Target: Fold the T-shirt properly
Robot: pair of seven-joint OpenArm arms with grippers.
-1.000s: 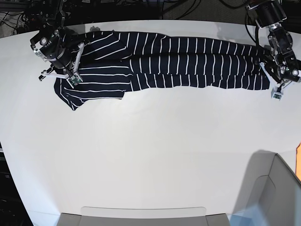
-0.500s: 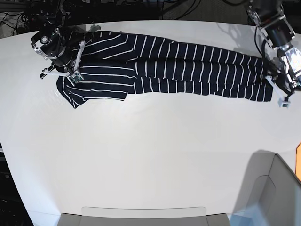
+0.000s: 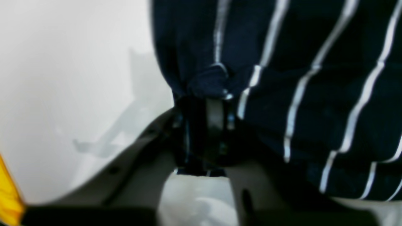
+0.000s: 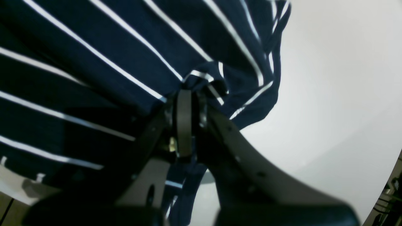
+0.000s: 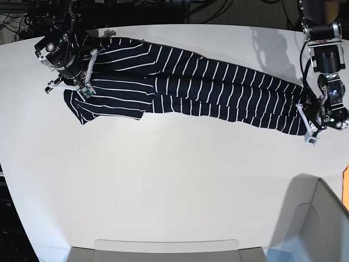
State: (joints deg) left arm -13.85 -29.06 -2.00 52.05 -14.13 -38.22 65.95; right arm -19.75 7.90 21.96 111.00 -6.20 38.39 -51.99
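1. The T-shirt (image 5: 196, 82) lay stretched in a long band across the far part of the white table (image 5: 174, 185), running from far left down toward the right edge.
2. Its left end was wider, with a sleeve-like flap spread toward the near side; its right end narrowed to a bunched tip.
3. The right gripper (image 5: 70, 79) sat over the shirt's left end, in the base view's far left.
4. In the right wrist view, the right gripper (image 4: 185, 94) had its jaws pressed together on a gathered fold of striped cloth (image 4: 125, 62), with fabric bulging just above the tips.
5. The left gripper (image 5: 312, 123) sat at the shirt's right tip, near the table's right edge.
6. In the left wrist view, though blurred, the left gripper (image 3: 209, 100) was clamped on a bunched edge of the shirt (image 3: 314, 78), with bare table to its left.
7. A grey bin (image 5: 316, 218) stood at the near right corner, well apart from the shirt.
8. A thin orange strip (image 5: 346, 188) showed at the right edge.
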